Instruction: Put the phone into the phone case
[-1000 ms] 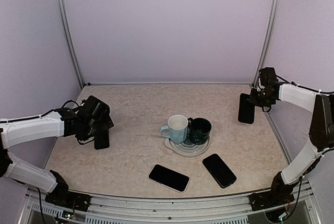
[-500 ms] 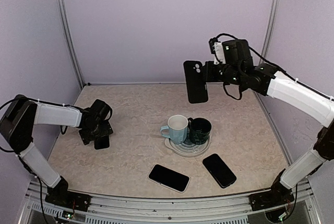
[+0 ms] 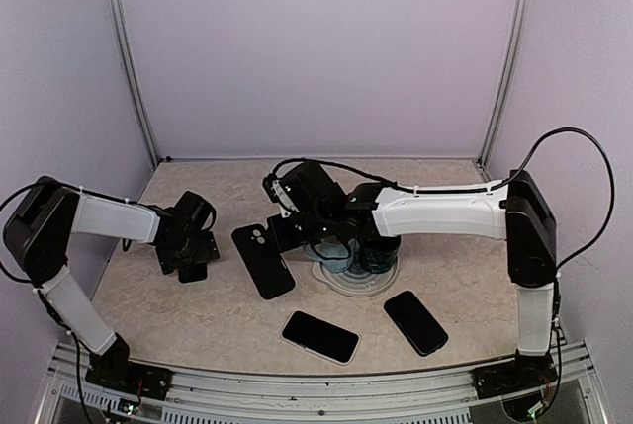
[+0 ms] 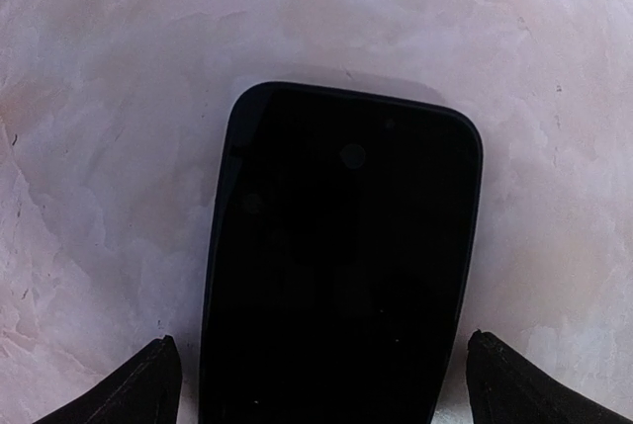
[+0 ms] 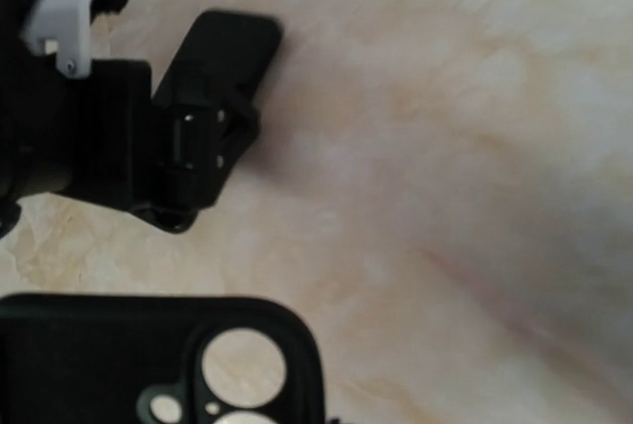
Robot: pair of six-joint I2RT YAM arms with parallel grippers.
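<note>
A black phone [image 4: 341, 256] lies flat on the marble table, screen up. My left gripper [image 4: 326, 389] is open and straddles it, one fingertip [image 4: 148, 384] on each side, apart from its edges. From above, that gripper [image 3: 188, 248] stands over the phone [image 3: 194, 271] at the left. A black phone case [image 3: 263, 262] with camera cut-outs hangs low just right of it, held at its far end by my right gripper [image 3: 289, 231], which is shut on it. In the right wrist view the case [image 5: 119, 355] fills the lower left, with the left gripper [image 5: 148, 147] and the phone [image 5: 232, 43] beyond.
A light blue mug [image 3: 336, 243] and a dark green mug [image 3: 380, 246] stand on a round plate [image 3: 341, 284] at the centre, under the right arm. Two more dark phones lie near the front edge, one [image 3: 319, 336] left of the other [image 3: 415, 322].
The right arm has swung the case from the back right, over the mugs, down to the left beside the left gripper. The left gripper has stayed over its phone.
</note>
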